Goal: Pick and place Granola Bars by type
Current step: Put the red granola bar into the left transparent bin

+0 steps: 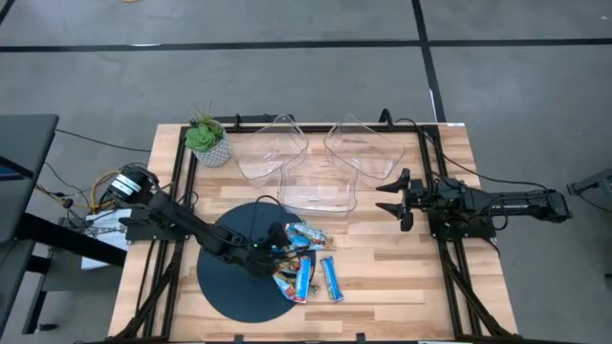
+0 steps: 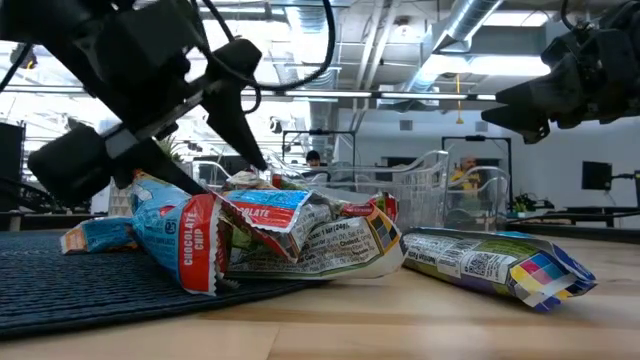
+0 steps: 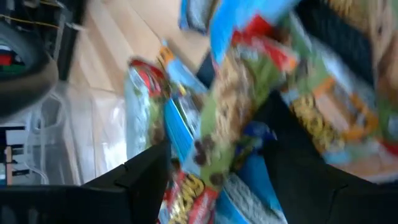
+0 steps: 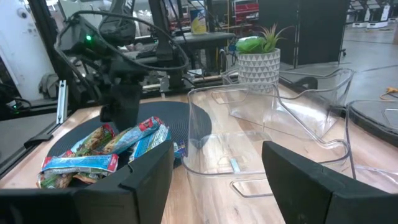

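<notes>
High view: the left gripper (image 1: 273,250) is down at the pile of Granola Bars (image 1: 304,256), right on the edge of the round dark mat (image 1: 234,287) on the wooden counter (image 1: 402,277). One blue bar (image 1: 331,278) lies apart from the pile on bare wood, another (image 1: 304,280) just beside it. The right gripper (image 1: 392,198) hangs beside the three clear plastic bins (image 1: 317,191), fingers apart, nothing between them. A potted plant (image 1: 208,140) stands at the far left corner, next to one bin.

Low view: up close, a crumpled wrapper reading "chocolate chip" (image 2: 190,240) sits on the mat's edge, with more wrappers heaped against it. A separate bar with a colour strip (image 2: 495,265) lies flat on the wood. The left arm's dark fingers (image 2: 235,105) come down onto the heap; how they stand, I can't tell from here.

Left wrist view: blurred, but a green-and-red wrapper (image 3: 239,118) shows between the two dark fingers (image 3: 146,180), which are spread; whether they pinch it, can't tell.

Right wrist view: fingers wide, empty. Ahead is the nearest clear bin (image 4: 261,137), the plant pot (image 4: 258,70) behind it, and across the counter the bars piled on the mat under the left arm (image 4: 121,99).
</notes>
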Controlling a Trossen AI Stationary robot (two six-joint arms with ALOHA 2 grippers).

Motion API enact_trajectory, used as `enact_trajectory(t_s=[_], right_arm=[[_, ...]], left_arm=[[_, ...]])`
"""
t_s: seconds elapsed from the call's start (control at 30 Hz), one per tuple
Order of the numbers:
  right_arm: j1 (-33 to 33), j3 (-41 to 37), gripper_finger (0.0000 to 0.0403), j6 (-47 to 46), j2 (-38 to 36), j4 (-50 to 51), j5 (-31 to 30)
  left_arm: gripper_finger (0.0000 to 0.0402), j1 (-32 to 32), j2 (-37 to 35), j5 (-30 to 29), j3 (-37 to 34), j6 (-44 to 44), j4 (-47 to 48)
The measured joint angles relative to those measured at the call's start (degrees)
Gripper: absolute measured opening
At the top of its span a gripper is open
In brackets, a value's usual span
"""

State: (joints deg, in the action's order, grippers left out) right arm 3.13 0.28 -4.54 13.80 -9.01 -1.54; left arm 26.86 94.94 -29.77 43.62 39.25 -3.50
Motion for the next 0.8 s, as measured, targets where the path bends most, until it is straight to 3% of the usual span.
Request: enact_trajectory(t_s=[0.17,0.6,0.8], right_arm=[[0.0,0.0,0.024,0.0,0.0,0.1,0.0],[0.0,0.0,0.024,0.0,0.0,1.1,0.0],[0.0,0.0,0.024,0.0,0.0,1.3,0.0]], left_arm=[[0.0212,-1.2,1.2,0.4,0.1,1.6,0.3],[0.0055,-1.4,1.8,0.5,0.7,-0.4,-1.4],[0.0019,-1.0,-1.6,0.4,0.7,-4.0,-2.5]])
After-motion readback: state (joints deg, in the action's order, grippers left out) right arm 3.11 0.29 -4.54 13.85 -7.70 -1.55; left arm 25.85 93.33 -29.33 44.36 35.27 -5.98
